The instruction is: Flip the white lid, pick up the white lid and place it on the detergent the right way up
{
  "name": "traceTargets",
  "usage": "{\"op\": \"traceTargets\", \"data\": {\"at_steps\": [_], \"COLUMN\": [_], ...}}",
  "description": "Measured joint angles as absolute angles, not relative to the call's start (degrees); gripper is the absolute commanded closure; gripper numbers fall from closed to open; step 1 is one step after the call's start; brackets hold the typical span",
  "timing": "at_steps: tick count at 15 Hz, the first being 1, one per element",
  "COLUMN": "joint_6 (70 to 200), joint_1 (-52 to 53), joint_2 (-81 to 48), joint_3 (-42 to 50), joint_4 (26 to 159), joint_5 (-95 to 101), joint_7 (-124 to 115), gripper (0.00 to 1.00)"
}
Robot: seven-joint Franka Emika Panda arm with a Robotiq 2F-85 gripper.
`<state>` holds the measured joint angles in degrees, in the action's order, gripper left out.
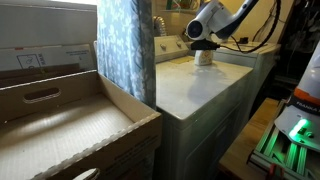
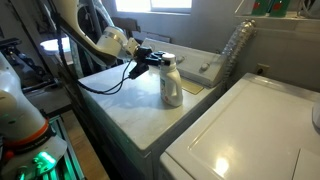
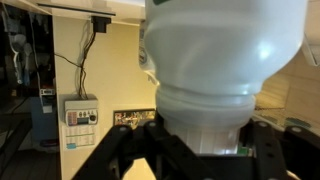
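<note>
The detergent [image 2: 172,88] is a small white bottle standing upright on a white appliance top [image 2: 120,105]; it also shows in an exterior view [image 1: 204,58]. My gripper [image 2: 160,57] reaches in from the side at the bottle's neck, also seen in an exterior view [image 1: 203,45]. The wrist view is upside down: the detergent's body [image 3: 220,50] fills the top, and the ribbed white lid [image 3: 203,128] sits on its neck. My gripper [image 3: 203,152] has its black fingers on both sides of the lid, closed on it.
A second white appliance [image 2: 250,135] stands beside the first. A black cable [image 2: 105,85] trails over the top. A ribbed vent hose leans at the back. Open cardboard boxes [image 1: 60,125] and a patterned curtain [image 1: 125,50] stand near the appliance.
</note>
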<state>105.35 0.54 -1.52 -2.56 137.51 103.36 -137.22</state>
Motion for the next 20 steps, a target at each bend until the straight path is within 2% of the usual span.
{"op": "traceTargets", "data": {"at_steps": [2,8,13,20], "joint_6": [105.4,106.6,117.8,133.1], "joint_1": [0.5,0.4,0.2,0.1], "joint_2": [-1.5,1.6,10.6,21.9], "joint_3": [-2.5,-2.2,0.5,7.2], "joint_4": [137.6,137.5,137.2,136.3], "joint_5": [103.4,102.8,96.1,71.7], "joint_7": [-137.2,-136.4,-129.1,-99.5], "gripper": [0.00,0.00,0.00,0.00]}}
